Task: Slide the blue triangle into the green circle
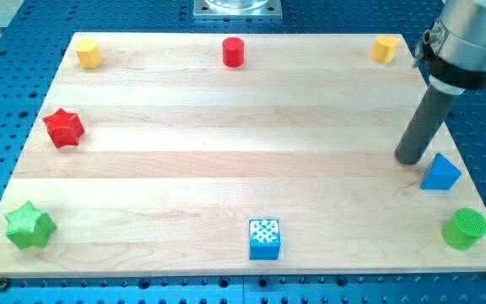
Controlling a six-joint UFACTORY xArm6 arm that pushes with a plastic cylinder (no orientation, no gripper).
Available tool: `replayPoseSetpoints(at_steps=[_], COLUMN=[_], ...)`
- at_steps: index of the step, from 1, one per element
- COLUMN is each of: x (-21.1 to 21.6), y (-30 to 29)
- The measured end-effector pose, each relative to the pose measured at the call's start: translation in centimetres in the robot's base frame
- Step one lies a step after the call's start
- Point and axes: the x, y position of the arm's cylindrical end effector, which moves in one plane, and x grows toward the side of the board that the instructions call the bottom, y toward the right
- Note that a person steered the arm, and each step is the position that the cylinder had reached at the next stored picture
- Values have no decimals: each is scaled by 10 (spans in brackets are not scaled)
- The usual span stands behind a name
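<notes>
The blue triangle [440, 173] lies near the board's right edge. The green circle [465, 228] sits below it and slightly to the right, in the bottom right corner, a short gap apart. My tip [411, 160] rests on the board just to the left of and slightly above the blue triangle, close to it or touching it. The dark rod rises up to the right toward the arm's metal end at the view's top right.
A blue cube [265, 239] sits at bottom centre, a green star [29, 225] at bottom left, a red star [63, 127] at left. Along the top are a yellow block [89, 53], a red cylinder [234, 51] and another yellow block [385, 48].
</notes>
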Motion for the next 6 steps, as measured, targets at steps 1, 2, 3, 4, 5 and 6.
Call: replayPoseSetpoints(at_steps=[1,2,3,4,5,6], x=[-51,-35,-15,21,60,59], y=[28,35,23,17,17,17])
